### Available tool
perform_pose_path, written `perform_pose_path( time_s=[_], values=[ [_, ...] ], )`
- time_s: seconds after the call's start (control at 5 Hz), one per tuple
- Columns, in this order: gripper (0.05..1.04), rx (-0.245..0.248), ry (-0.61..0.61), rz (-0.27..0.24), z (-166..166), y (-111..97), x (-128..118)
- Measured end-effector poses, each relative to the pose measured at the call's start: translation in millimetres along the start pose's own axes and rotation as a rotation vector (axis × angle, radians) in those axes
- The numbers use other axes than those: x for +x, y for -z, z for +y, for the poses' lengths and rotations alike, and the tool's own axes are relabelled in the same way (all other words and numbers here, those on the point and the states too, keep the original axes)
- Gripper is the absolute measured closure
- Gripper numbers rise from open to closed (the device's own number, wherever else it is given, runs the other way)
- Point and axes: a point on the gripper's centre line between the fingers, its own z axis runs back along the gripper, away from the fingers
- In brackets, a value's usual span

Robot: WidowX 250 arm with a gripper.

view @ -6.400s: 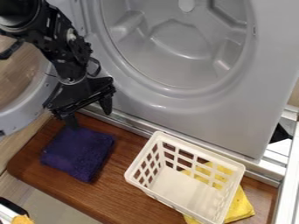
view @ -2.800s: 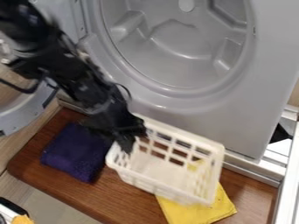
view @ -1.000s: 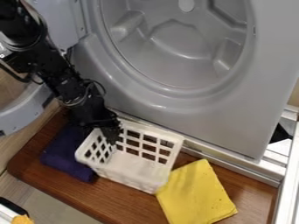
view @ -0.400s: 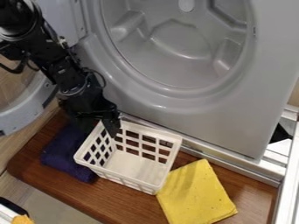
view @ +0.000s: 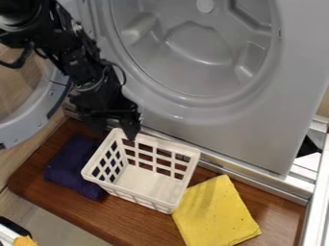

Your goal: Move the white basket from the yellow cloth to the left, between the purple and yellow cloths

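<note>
White plastic for the basket (view: 145, 183), with a lattice of square holes in its walls and a solid, pale bottom. Upright on the reddish-brown wooden bench (view: 132, 222), open side up, between two folded cloths: to the view's left, the dark purple cloth (view: 67, 168), partly behind the basket's near wall; to the view's right, the yellow cloth (view: 215, 211), flat, dotted with small dark specks, one edge close against the basket's lower corner.

Glossy wood grain along the bench, rounded at its left corner. Above it, a big grey front panel (view: 260, 127) with a wide round recess (view: 196, 45), and a silvery metal rail (view: 221, 163) along the foot of that panel. At the far left, a grey ring-shaped door (view: 29, 126), swung out; at the right edge, a white frame (view: 318, 206). Greyish floor (view: 48, 227) at the lower left, with a small orange thing (view: 26, 241) in the corner of the view.

Down from the upper left on the black arm (view: 77, 62), the hand (view: 116, 134), right over the basket's upper left corner. Fingers apart, with that corner of the rim visible between them. Impossible to tell whether touching the rim or just above it.
</note>
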Motion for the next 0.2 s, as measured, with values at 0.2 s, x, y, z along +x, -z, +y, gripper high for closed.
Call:
perform_pose_path(
  time_s=[0.2],
  values=[
    [0.083, -0.001, -0.005, 0.001, -0.2, -0.2, -0.5]
  ],
)
